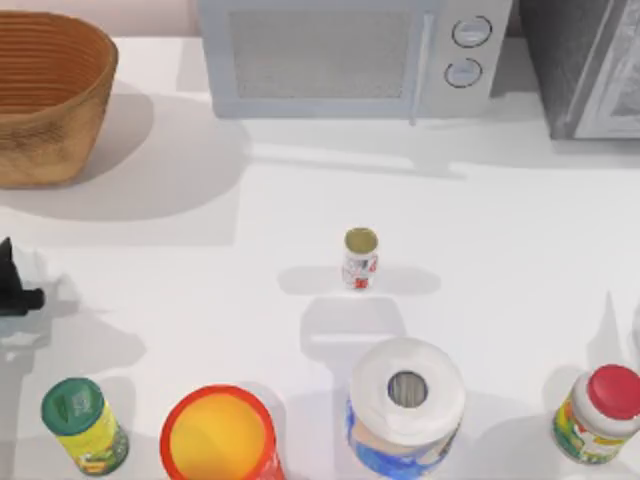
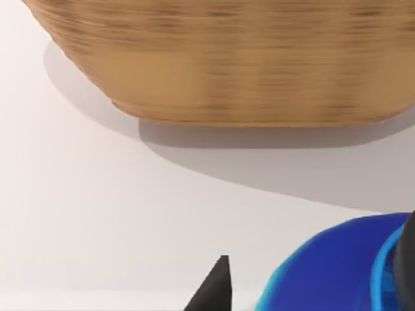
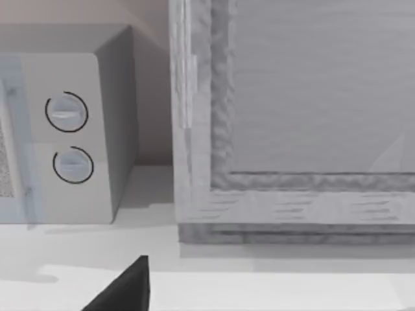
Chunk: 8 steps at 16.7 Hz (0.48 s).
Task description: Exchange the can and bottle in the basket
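Observation:
The can [image 1: 360, 257], small and white with red markings and a gold top, stands upright mid-table, apart from both arms. The wicker basket [image 1: 50, 95] sits at the far left corner, and I see only ribbed walls inside it. My left gripper [image 1: 12, 285] is at the table's left edge, in front of the basket. In the left wrist view that gripper [image 2: 318, 272] is shut on a blue bottle [image 2: 331, 272], with the basket's outer wall [image 2: 246, 71] beyond. My right gripper [image 3: 314, 301] is open, one dark fingertip [image 3: 130, 288] showing, and it faces the appliances at the back.
A microwave [image 1: 350, 55] and a second grey appliance [image 1: 590, 60] line the back. Along the front stand a green-capped bottle [image 1: 85, 425], a red-rimmed orange cup [image 1: 218, 435], a paper roll [image 1: 407, 405] and a red-capped bottle [image 1: 600, 412].

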Each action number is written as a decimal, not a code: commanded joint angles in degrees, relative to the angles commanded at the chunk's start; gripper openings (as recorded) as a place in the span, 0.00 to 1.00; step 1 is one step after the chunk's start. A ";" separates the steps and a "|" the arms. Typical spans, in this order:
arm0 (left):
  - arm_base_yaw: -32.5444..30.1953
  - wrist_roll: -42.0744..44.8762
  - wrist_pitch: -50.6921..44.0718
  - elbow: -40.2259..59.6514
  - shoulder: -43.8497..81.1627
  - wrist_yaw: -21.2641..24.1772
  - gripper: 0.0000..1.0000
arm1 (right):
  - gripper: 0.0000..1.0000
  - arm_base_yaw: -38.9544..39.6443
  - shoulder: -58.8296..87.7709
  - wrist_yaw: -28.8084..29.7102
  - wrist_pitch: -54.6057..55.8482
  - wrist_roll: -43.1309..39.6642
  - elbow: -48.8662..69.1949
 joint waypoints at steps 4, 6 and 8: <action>-0.04 0.07 -0.01 -0.07 -0.03 0.00 0.00 | 1.00 0.00 0.00 0.00 0.00 0.00 0.00; 0.34 0.20 -0.57 0.32 -0.05 0.04 0.00 | 1.00 0.00 0.00 0.00 0.00 0.00 0.00; 2.18 0.72 -3.51 2.37 -0.47 0.27 0.00 | 1.00 0.00 0.00 0.00 0.00 0.00 0.00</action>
